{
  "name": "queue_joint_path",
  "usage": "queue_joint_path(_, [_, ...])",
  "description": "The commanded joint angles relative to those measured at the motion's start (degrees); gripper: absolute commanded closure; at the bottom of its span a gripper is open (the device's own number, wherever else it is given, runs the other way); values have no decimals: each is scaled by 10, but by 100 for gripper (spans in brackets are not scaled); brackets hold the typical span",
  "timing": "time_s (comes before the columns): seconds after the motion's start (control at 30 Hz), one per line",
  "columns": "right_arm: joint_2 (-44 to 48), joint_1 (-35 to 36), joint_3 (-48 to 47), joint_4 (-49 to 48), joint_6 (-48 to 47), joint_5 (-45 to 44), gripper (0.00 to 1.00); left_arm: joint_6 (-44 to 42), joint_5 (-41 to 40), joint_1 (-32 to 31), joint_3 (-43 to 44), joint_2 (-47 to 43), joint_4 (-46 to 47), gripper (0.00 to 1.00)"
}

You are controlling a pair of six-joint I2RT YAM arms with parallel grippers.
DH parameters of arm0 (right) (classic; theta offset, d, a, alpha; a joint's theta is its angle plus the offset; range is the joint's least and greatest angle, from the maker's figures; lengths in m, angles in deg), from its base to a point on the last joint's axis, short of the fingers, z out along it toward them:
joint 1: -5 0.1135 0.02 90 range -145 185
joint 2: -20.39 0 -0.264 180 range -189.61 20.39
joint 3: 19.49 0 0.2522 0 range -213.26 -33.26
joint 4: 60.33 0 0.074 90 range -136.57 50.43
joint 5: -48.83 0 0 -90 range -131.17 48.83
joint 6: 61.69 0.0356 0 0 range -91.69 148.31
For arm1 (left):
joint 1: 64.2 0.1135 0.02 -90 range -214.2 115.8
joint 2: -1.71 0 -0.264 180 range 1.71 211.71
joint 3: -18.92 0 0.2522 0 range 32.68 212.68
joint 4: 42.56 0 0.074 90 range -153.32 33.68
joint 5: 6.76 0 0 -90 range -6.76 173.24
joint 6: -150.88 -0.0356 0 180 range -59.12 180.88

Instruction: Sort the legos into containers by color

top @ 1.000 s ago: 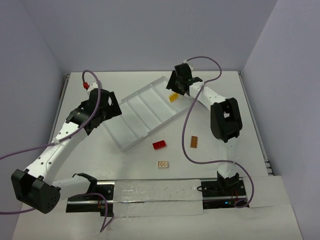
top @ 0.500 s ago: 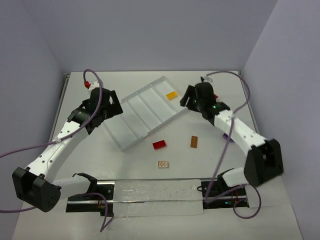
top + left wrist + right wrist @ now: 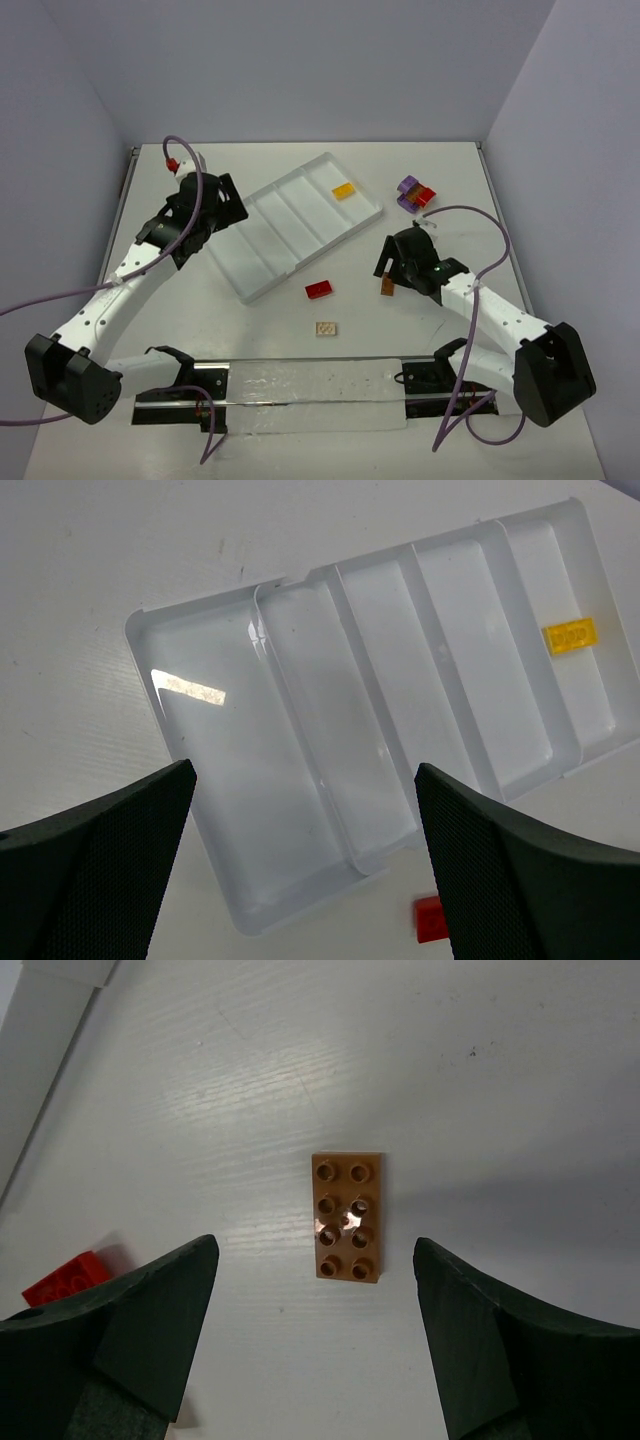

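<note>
The white tray [image 3: 262, 250] lies slanted at the table's middle left, and a yellow lego [image 3: 344, 191] rests in its far-right container. A red lego [image 3: 320, 290], a tan lego [image 3: 326, 328] and a brown-orange lego [image 3: 388, 286] lie on the table in front of the tray. My right gripper [image 3: 315, 1245] hangs open just above the brown-orange lego [image 3: 347, 1215], with the red lego [image 3: 68, 1278] off to its left. My left gripper [image 3: 305, 770] is open and empty over the tray's [image 3: 300, 710] left end. The left wrist view also shows the yellow lego [image 3: 570, 637].
A cluster of purple and red legos [image 3: 416, 194] sits at the back right. A clear strip [image 3: 300, 385] runs along the near edge between the arm bases. Walls close the table on three sides.
</note>
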State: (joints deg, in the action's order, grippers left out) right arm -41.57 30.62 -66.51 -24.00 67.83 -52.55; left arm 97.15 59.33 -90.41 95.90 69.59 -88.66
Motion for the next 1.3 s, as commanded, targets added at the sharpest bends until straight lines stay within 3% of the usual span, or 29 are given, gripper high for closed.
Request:
queue_joint_path(0.0, [-46, 4, -2, -25, -23, -30, 17, 12, 10, -4, 9, 13, 26, 1])
queue_joint_path(0.47, [-137, 30, -19, -42, -30, -22, 41, 24, -2, -4, 13, 18, 16, 1])
queue_joint_path(0.73, [-175, 55, -44, -30, -29, -45, 40, 23, -12, -4, 22, 13, 14, 1])
queue_joint_path(0.8, [-170, 61, -43, -31, -24, -49, 48, 21, -12, -4, 25, 13, 14, 1])
queue_joint_path(0.87, [-157, 65, -41, -32, -20, -54, 62, 21, -11, -4, 24, 13, 14, 1])
queue_joint_path(0.97, [-133, 68, -50, -19, -23, -56, 71, 22, -12, -4, 21, 11, 12, 1])
queue_joint_path(1.27, [-109, 74, -191, -8, -80, -38, 73, 31, -9, -4, 24, 9, 20, 1])
